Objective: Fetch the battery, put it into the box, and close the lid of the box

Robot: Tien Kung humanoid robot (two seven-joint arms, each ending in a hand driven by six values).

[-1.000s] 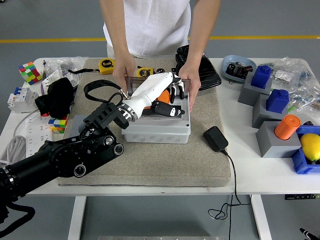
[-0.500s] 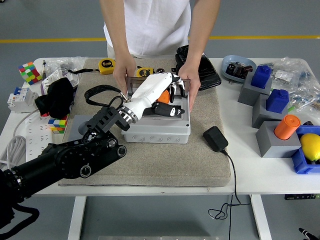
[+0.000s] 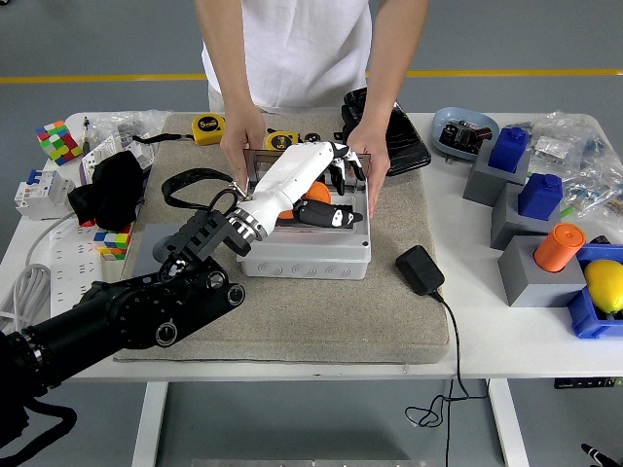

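So not much changed from half a second ago: the left hand [image 3: 310,167] is still reaching over the open grey box [image 3: 306,245] on the beige mat [image 3: 389,311], fingers [image 3: 343,171] loosely spread, gripping nothing. It has shifted a touch, so more of the orange battery [image 3: 316,194] shows inside the box, just beside a black item [image 3: 326,213]. The person's hands [image 3: 243,148] still hold the box's far corners, with the clear lid [image 3: 255,163] still up. The black adapter [image 3: 421,269] on the table hasn't budged.
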